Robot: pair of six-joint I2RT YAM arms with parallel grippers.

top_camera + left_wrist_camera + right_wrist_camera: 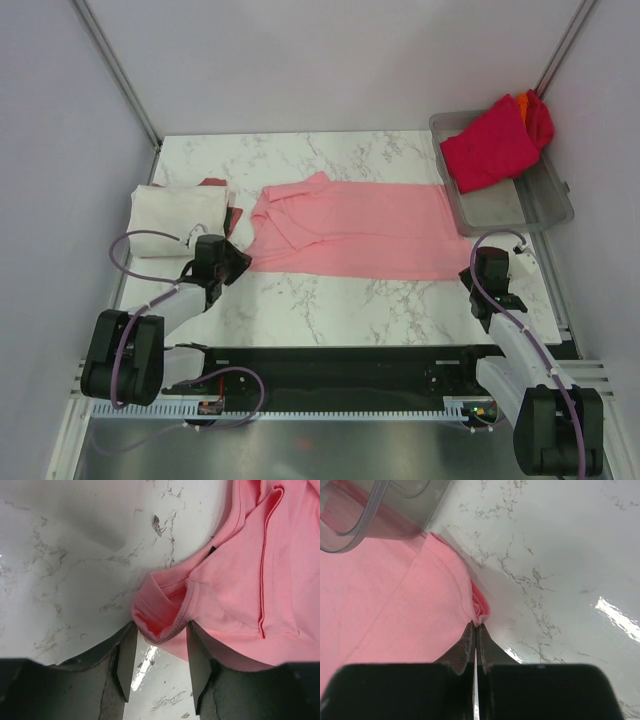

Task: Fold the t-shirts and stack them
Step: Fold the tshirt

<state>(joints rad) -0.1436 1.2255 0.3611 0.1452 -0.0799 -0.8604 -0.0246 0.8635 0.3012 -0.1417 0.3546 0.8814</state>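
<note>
One grip is missing: our right fingers (466, 647) pinch the pink t-shirt (370, 230), so we should close our spread left fingers (125, 665) on its sleeve (165, 615).

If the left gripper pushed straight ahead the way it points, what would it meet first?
The pink t-shirt. Its bunched sleeve hem lies right at the open fingertips of the left gripper, so cloth comes first. Whether the fingers touch it yet is unclear.

surface: white grey-veined marble table (330, 300), centre | walls (330, 60): plain pale lilac panels, back and both sides | frame: metal posts (113, 70) in upper corners | light: soft, bright glare (615, 615) on marble
</note>
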